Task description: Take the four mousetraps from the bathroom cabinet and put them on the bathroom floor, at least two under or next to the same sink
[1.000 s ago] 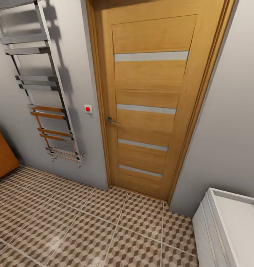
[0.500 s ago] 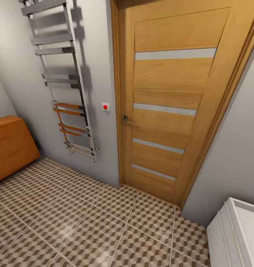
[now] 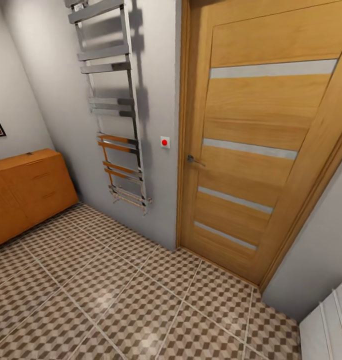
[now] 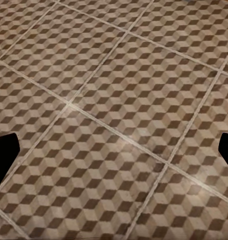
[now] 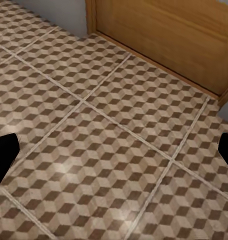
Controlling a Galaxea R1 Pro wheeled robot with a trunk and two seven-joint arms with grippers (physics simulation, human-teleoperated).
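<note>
Cabinet: low orange-brown wooden sideboard, flat top, drawer fronts with slim handles, all shut, standing against grey wall at left side of room. Floor: large square tiles, brown-beige-white cube print, thin pale grout lines, faint sheen. White vanity unit: corner visible at lower right, by grey wall.

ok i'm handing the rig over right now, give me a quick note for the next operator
Left tool: open, holding nothing, over bare tiles.
Right tool: open, holding nothing, over tiles near the door.
Cabinet: at the left of the head view, drawers shut.
Bathroom floor: no mousetraps seen on it.
White vanity unit: corner at lower right of the head view.
Done: nothing visible yet.
Left: drive to the cabinet, fetch all four traps, lay them on the floor, two by the sink.
</note>
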